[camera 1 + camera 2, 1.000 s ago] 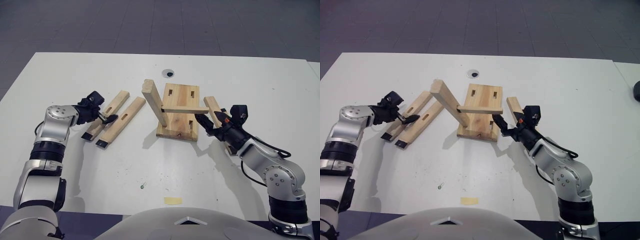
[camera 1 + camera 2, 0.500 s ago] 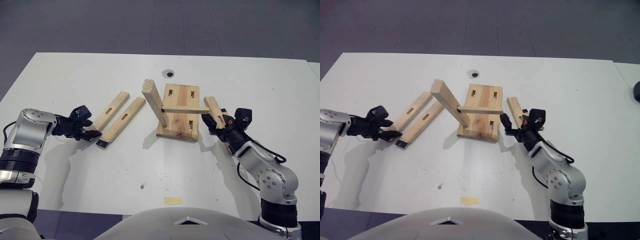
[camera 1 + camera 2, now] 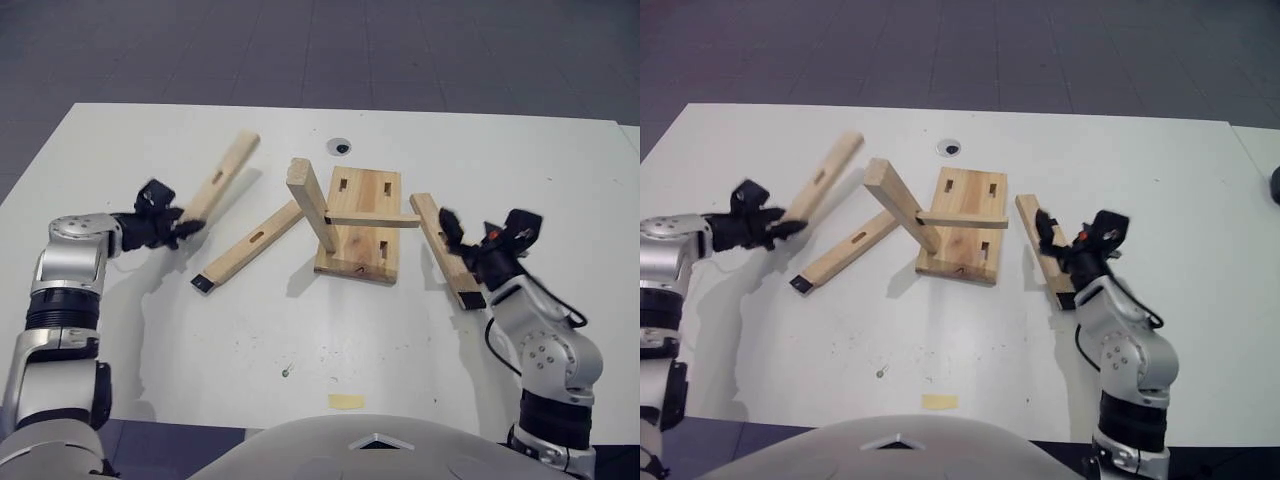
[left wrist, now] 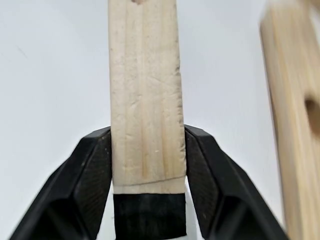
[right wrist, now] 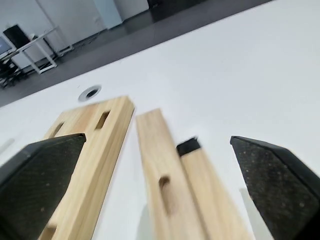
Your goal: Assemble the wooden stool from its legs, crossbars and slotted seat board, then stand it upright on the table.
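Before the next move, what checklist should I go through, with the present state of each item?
1. Left pincer grips the held leg: ok, shut just above its black cap.
2. Right pincer open: ok, spread over the right-side leg.
3. Seat board flat, slots up: ok.
4. Standing leg fully seated in the board: cannot tell.
5. Loose leg lying free: ok, nothing touches it.

The left arm (image 3: pixel 65 290) is built of rounded silver-grey shells parted by black ribbed joint rings, and its upper shell carries a round cap dotted with small dark screw holes. The right arm (image 3: pixel 545 350) has the same silver shells. A thin black cable (image 3: pixel 578 320) loops off it at 3 o'clock, and its black wrist bears a small orange mark (image 3: pixel 491 232). The left fingers (image 4: pixel 95 170) and right fingers (image 5: pixel 40 180) are matte black, faceted wedges.
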{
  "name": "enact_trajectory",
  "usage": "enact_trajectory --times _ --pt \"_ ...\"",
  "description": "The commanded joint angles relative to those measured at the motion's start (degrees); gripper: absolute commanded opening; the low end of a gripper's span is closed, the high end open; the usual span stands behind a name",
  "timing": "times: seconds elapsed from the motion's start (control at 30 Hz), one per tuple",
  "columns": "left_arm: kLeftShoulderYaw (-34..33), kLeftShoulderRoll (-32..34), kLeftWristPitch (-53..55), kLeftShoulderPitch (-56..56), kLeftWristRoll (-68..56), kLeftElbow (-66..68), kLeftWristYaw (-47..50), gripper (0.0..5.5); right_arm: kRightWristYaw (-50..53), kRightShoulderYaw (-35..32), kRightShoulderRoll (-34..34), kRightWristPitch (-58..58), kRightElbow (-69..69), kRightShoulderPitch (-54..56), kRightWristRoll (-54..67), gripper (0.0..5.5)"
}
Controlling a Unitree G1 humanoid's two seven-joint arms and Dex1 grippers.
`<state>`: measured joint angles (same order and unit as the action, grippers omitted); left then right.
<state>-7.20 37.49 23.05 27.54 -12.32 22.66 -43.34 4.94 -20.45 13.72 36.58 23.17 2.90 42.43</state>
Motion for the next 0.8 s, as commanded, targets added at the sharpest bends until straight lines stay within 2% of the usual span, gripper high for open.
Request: enact_trajectory --times 0.03,0.17,0.27,0.47,0.57,0.67,0.8 --pt "-1.9 -5.1 -1.1 3.5 -3.0 -12.0 5.4 2.04 1.5 -5.0 2.8 2.3 -0.6 11.6 7.6 5.40" --pt "4.8 -4.6 -5.2 5.2 0.0 -19.0 1.9 2.04 3.6 -3.2 0.9 7.9 0.8 21.4 24.4 5.40" --pt "8.1 -5.5 -7.0 6.7 -0.7 -20.8 -2.1 2.04 3.7 1.2 -2.8 9.2 2.0 24.9 35.5 5.40" --pt "13.0 -7.8 -9.6 5.7 -1.1 -22.5 -6.2 2.04 4.0 9.0 -5.1 7.4 -2.5 26.1 28.9 5.40" --pt "13.8 -6.8 -8.5 3.7 -2.7 -25.7 -9.1 2.04 4.6 9.7 -5.0 4.8 -5.4 27.9 23.0 5.40" --pt "14.0 -6.4 -7.7 2.9 -3.0 -27.2 -10.3 2.04 3.8 9.6 -6.0 3.7 -5.5 29.6 22.4 5.40" --pt "14.4 -7.2 -8.0 2.8 -2.2 -27.0 -10.0 2.04 4.2 9.1 -7.2 3.6 -3.6 30.5 25.2 4.74"
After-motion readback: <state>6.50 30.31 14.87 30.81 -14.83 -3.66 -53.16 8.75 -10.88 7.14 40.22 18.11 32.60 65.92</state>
